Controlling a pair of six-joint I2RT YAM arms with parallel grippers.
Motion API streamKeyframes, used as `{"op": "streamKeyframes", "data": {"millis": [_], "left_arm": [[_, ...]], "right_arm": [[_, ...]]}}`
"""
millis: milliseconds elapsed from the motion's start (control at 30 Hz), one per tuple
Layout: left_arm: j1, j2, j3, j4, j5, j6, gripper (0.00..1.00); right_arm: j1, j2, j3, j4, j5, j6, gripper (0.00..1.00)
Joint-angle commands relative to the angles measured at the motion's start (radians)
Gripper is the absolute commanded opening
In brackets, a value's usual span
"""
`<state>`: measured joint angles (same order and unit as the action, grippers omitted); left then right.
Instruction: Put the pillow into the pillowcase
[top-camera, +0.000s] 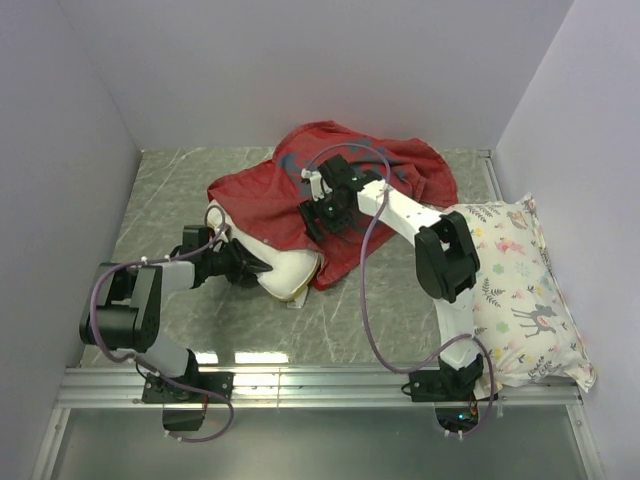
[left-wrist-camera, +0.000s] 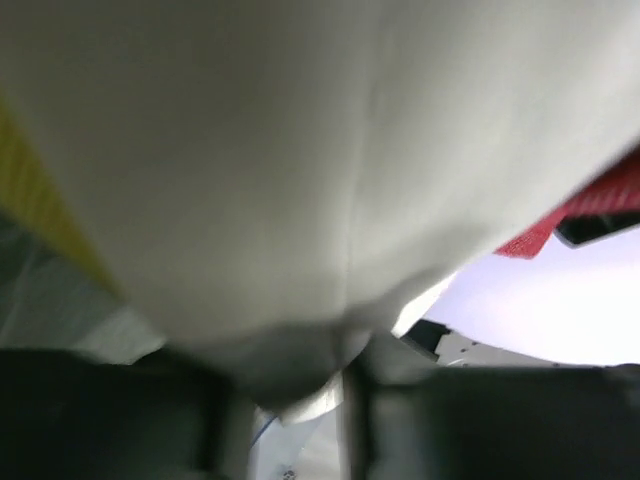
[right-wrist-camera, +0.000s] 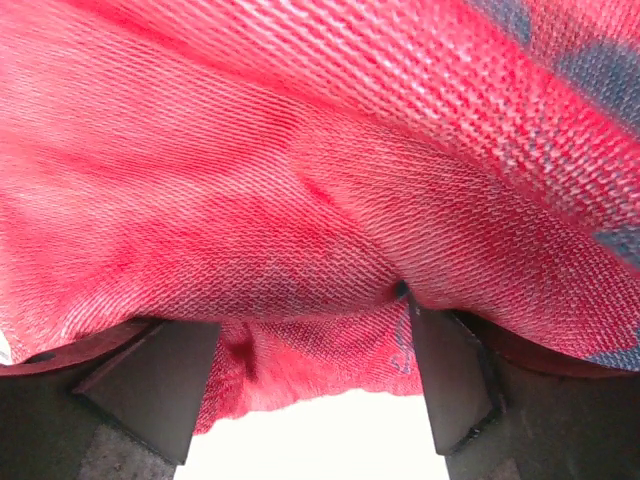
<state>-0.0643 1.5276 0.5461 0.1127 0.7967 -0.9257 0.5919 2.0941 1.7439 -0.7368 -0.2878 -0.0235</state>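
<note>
The left gripper (top-camera: 258, 266) is closing on a fold of the large white contoured foam pillow (top-camera: 292, 262), whose bare end lies directly ahead of it. The right gripper (top-camera: 320, 220) stands spread wide. The crumpled red fabric pillowcase (top-camera: 265, 195) is draped over and between its fingers (right-wrist-camera: 150, 390), unpinched, and covers the rest of the pillow.

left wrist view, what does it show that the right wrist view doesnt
Only the left wrist: the white pillow filling the frame, its yellow strip at left, above the blurred left gripper. Only the right wrist: the right gripper, jaws wide apart, with the pillowcase weave and grey marks draped over it. Both: the red pillowcase, though the left wrist catches only a corner of it at its right edge.
</note>
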Motion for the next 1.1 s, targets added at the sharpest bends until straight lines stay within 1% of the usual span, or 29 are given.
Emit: {"op": "streamKeyframes", "data": {"millis": [0,33,67,100,133,167,200,267,367,433,467,533,600,633,700,733,767,833,867,900,933,967,1000,1033,1067], "left_arm": [[-0.04,0.063,0.008,0.286,0.064,-0.194,0.29],[-0.037,0.069,0.015,0.3,0.065,-0.206,0.25],[-0.032,0.074,0.023,0.312,0.064,-0.229,0.21],[-0.029,0.074,0.022,0.359,0.064,-0.245,0.13],[-0.028,0.071,0.017,0.376,0.065,-0.258,0.09],[-0.028,0.071,0.008,0.396,0.065,-0.284,0.01],[-0.028,0.069,0.003,0.419,0.067,-0.294,0.0],[-0.028,0.071,-0.009,0.43,0.067,-0.309,0.0],[-0.028,0.077,-0.011,0.458,0.073,-0.331,0.0],[-0.029,0.077,-0.014,0.482,0.067,-0.344,0.0],[-0.029,0.08,-0.015,0.492,0.065,-0.352,0.0],[-0.029,0.082,-0.017,0.513,0.067,-0.372,0.0],[-0.029,0.075,-0.014,0.516,0.07,-0.377,0.0],[-0.028,0.072,-0.012,0.524,0.07,-0.389,0.0],[-0.028,0.071,-0.015,0.547,0.07,-0.407,0.0],[-0.028,0.071,-0.017,0.559,0.067,-0.427,0.0],[-0.028,0.074,-0.018,0.585,0.062,-0.438,0.0],[-0.028,0.08,-0.018,0.619,0.05,-0.476,0.0],[-0.029,0.089,-0.018,0.668,0.03,-0.493,0.0],[-0.031,0.098,-0.017,0.698,0.015,-0.518,0.0],[-0.034,0.111,-0.011,0.747,0.006,-0.571,0.0],[-0.037,0.136,-0.002,0.816,-0.017,-0.597,0.0],[-0.04,0.15,0.012,0.838,-0.031,-0.616,0.0],[-0.049,0.16,0.041,0.855,-0.042,-0.634,0.0],[-0.055,0.167,0.058,0.863,-0.053,-0.634,0.0]], "right_arm": [[0.02,-0.113,-0.007,0.14,-0.103,0.016,0.83],[0.016,-0.152,-0.058,0.151,-0.093,0.02,0.84],[0.016,-0.192,-0.173,0.154,-0.076,0.023,0.87],[0.016,-0.271,-0.234,0.158,-0.032,0.074,0.88],[0.016,-0.311,-0.295,0.168,-0.019,0.088,0.9],[0.014,-0.353,-0.41,0.175,-0.004,0.102,0.91],[0.016,-0.432,-0.466,0.195,0.016,0.105,0.93],[0.016,-0.52,-0.577,0.229,0.025,0.102,0.95],[0.02,-0.542,-0.641,0.223,-0.072,0.097,0.95],[0.04,-0.53,-0.664,0.252,-0.083,0.1,0.95],[0.069,-0.491,-0.666,0.26,-0.076,0.09,0.95],[0.098,-0.442,-0.655,0.278,-0.044,0.085,0.94],[0.117,-0.367,-0.635,0.296,0.034,0.091,0.91],[0.118,-0.344,-0.624,0.304,0.07,0.096,0.88],[0.123,-0.281,-0.578,0.295,0.149,0.106,0.71],[0.126,-0.267,-0.551,0.286,0.156,0.103,0.51],[0.129,-0.264,-0.54,0.281,0.097,0.097,0.39],[0.15,-0.287,-0.496,0.257,-0.029,0.092,0.09],[0.169,-0.33,-0.474,0.243,-0.134,0.077,0.0],[0.198,-0.356,-0.446,0.228,-0.297,0.056,0.0],[0.295,-0.38,-0.367,0.177,-0.368,0.031,0.0],[0.342,-0.41,-0.315,0.133,-0.419,-0.083,0.0],[0.395,-0.413,-0.261,0.088,-0.463,-0.126,0.0],[0.463,-0.404,-0.145,-0.005,-0.564,-0.157,0.0],[0.489,-0.36,-0.086,-0.051,-0.611,-0.205,0.0]]}}
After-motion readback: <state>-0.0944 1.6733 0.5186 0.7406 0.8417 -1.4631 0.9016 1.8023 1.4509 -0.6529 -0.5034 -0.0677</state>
